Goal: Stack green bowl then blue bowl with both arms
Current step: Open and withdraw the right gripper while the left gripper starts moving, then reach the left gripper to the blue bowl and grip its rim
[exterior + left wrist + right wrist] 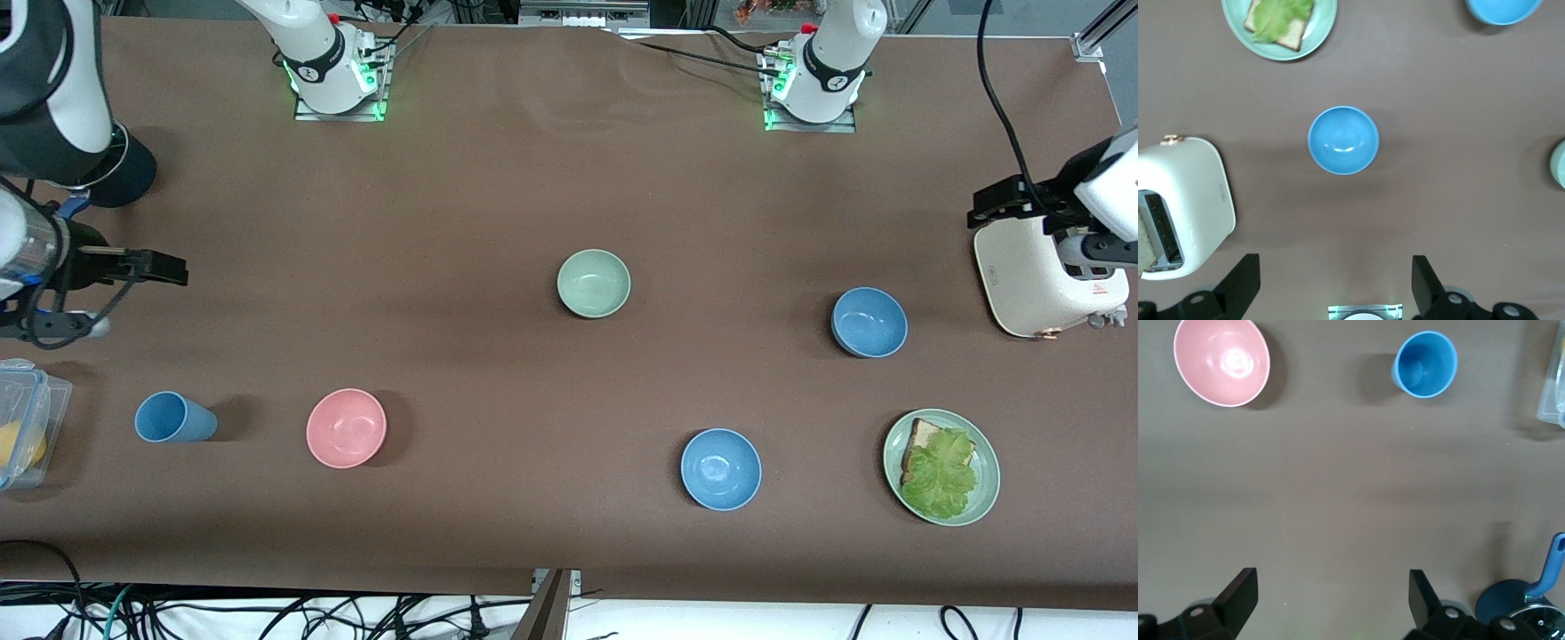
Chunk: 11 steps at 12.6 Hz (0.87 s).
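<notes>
The pale green bowl [594,283] stands upright near the middle of the table; only its rim [1559,163] shows in the left wrist view. The muted blue bowl [869,322] [1343,140] sits toward the left arm's end, beside the toaster. My left gripper [989,206] [1333,280] hangs over the toaster, open and empty, well apart from the blue bowl. At the right arm's end my right gripper [164,267] [1331,597] hovers above bare table, open and empty, far from both bowls.
A brighter blue bowl [721,468] and a green plate [985,484] with toast and lettuce lie nearer the front camera. A white toaster [1031,276], a pink bowl [346,428], a blue cup [173,418], a clear container [40,400] and a dark blue pot [1511,607] also stand on the table.
</notes>
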Available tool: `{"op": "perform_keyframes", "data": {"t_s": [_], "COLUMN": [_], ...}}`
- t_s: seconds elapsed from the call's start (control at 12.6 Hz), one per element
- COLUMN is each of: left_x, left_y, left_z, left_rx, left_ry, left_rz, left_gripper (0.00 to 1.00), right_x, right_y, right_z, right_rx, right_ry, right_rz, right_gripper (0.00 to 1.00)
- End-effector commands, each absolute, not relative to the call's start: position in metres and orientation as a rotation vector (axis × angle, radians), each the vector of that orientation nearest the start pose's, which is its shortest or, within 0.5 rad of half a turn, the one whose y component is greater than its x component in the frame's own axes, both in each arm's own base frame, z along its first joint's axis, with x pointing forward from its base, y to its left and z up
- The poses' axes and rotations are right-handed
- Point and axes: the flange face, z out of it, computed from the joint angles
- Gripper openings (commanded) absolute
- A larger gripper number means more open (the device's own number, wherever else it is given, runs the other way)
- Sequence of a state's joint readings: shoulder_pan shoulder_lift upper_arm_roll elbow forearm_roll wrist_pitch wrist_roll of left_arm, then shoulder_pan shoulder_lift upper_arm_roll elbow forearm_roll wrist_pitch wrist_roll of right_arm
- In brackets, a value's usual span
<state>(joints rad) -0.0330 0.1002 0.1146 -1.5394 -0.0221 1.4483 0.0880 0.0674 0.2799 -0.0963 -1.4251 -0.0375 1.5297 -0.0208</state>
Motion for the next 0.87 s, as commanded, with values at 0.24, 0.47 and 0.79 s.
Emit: {"op": "perform_keyframes", "data": {"t_s": [0.24,0.47,0.79], "left_x": [0.591,0.576,0.562], "left_y": [0.069,0.092,0.102], "left_z": [0.49,0.464,0.396], "left_rx": [-3.107,-3.116,-3.117], "left_ry": [-0.045,-0.097,-0.126], "left_rz": [0.433,0.371,0.333], "left_gripper": [1.0,1.0,1.0], "right_x": [0.608,0.6,0.597], "right_y": [-0.012,0.004,-0.023], "right_z": [0.573,0.598,0.612], "right_rx": [-3.217,-3.209,-3.228], "right_ry": [-0.032,-0.075,-0.068], "right_rz": [0.148,0.048,-0.021], "right_gripper": [1.0,1.0,1.0]}}
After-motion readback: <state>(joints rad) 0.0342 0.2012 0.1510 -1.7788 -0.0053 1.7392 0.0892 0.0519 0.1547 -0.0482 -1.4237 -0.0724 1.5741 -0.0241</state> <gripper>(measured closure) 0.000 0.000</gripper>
